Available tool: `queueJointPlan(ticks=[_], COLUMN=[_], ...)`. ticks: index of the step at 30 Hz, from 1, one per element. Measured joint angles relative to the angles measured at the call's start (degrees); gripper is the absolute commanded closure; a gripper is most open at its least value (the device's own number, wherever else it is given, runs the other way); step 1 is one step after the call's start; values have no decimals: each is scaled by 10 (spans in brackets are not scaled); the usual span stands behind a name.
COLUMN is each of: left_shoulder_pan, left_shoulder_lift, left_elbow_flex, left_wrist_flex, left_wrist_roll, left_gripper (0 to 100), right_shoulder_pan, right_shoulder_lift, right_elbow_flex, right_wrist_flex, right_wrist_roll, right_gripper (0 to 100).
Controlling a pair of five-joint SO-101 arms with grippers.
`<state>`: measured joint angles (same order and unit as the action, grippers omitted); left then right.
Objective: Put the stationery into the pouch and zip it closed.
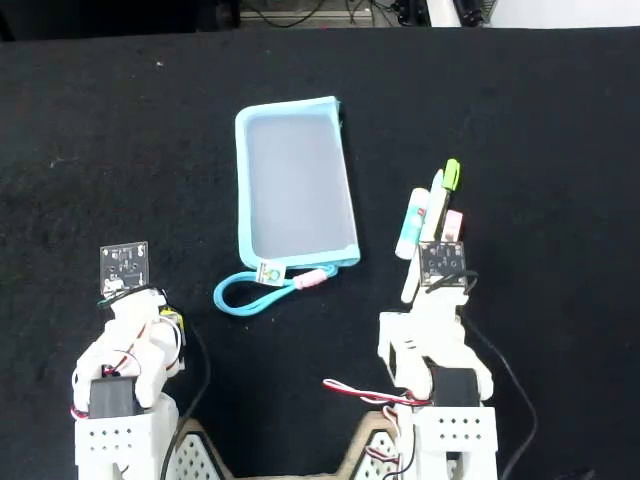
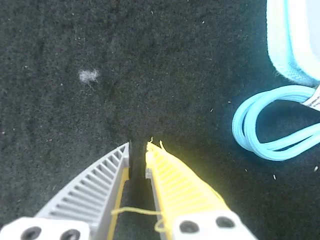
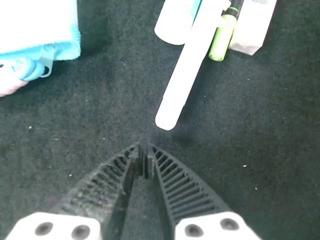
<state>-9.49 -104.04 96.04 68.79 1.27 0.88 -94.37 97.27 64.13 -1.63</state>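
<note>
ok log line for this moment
stage: not started | pouch: lying flat | stationery: clustered outside pouch | left tool: nearly shut, empty | right tool: shut, empty, near stationery

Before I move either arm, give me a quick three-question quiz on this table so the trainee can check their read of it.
1. True or false: the white pen already lies inside the blue pouch.
2. Which gripper is closer to the pile of stationery? A) left gripper B) right gripper
3. Fill in: the pouch's strap loop lies at the pouch's corner nearest the ___ arm.

Key:
1. False. The pen lies on the black cloth beside the pouch.
2. B.
3. Left.
</note>
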Motion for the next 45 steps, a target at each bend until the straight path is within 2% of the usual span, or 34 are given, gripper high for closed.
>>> queueJointPlan(ticks=[39,45], left_shoulder_pan=[0,0], left_shoulder_lift=[0,0], left_elbow_flex=[0,0], left_wrist_flex=[0,0], left_wrist_roll=[0,0], left_gripper=[934,934], right_shoulder_pan=[0,0], right_shoulder_lift=[0,0], right_elbow_flex=[0,0], right_wrist_flex=[-1,-83], right_wrist_roll=[0,-1], right_gripper=[984,984])
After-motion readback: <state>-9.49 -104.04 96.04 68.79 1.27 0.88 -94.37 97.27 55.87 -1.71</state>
